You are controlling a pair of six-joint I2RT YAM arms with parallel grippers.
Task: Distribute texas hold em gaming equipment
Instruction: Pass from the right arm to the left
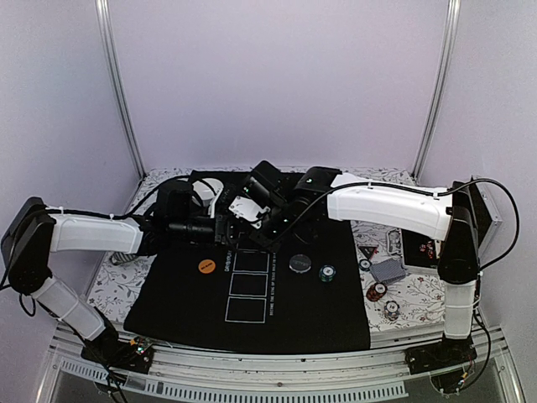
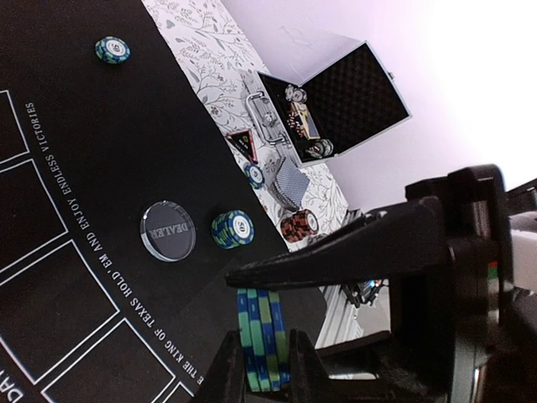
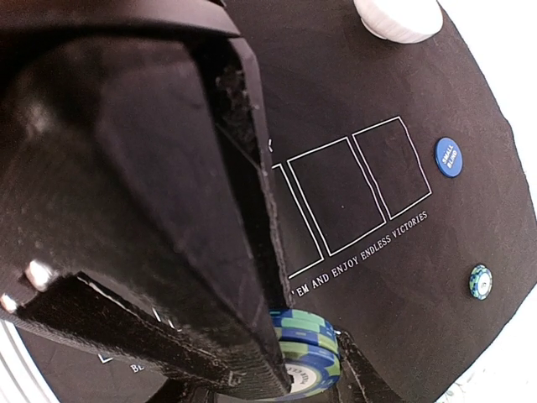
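A hand-over of one blue-green chip stack (image 2: 264, 336) is judged to be the step in hand. In the top view the two arms are seen to meet above the upper middle of the black mat (image 1: 168, 311), and the stack is hidden there. In the left wrist view it is seen edge-on at the bottom of the frame, pressed between the narrowed fingers of the left gripper (image 2: 264, 369). In the right wrist view it is seen at bottom centre, clasped across its rim by the right gripper (image 3: 323, 365), fingers part-way apart. Next, a release by the right gripper is called for, so that the stack can be carried off; its destination cannot be told.
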